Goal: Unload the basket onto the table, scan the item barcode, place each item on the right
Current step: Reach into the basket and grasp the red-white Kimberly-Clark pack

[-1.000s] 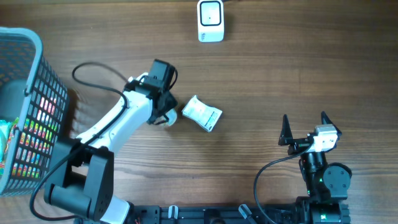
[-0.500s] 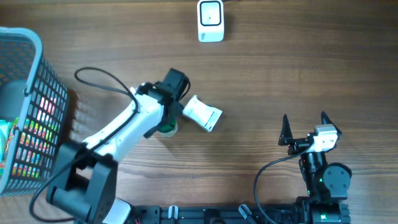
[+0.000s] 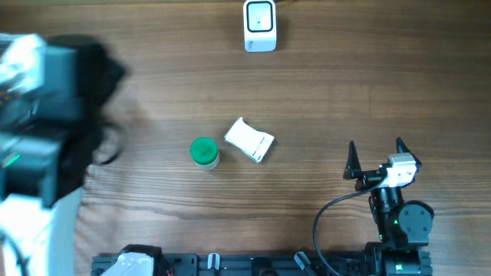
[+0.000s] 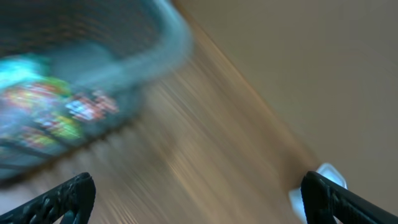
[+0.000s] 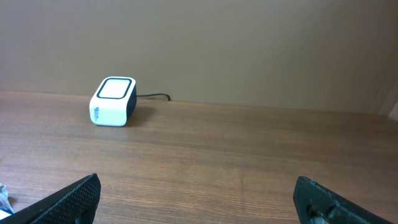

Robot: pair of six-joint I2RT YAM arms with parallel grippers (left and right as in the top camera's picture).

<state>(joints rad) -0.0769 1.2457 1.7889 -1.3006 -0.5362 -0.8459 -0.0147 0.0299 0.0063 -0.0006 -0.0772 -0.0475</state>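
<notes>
The white barcode scanner [image 3: 260, 25] stands at the table's far edge, and shows in the right wrist view [image 5: 113, 101] too. A small jar with a green lid [image 3: 204, 152] stands upright mid-table, free of any gripper. Just right of it lies a white packet [image 3: 249, 140]. My left arm [image 3: 38, 130] is a large blur at the left, close under the overhead camera. In its own smeared view the left gripper [image 4: 199, 199] is open with nothing between its fingers. My right gripper [image 3: 376, 157] rests open and empty at the front right [image 5: 202, 205].
In the left wrist view a grey mesh basket [image 4: 155, 37] with colourful packets inside appears blurred at the upper left. A dark cable [image 5: 154, 96] runs from the scanner toward the back wall.
The left gripper opened and let go of the green-lidded jar beside the packet. The left arm then swung away to the left and upward. The right arm has not moved.
</notes>
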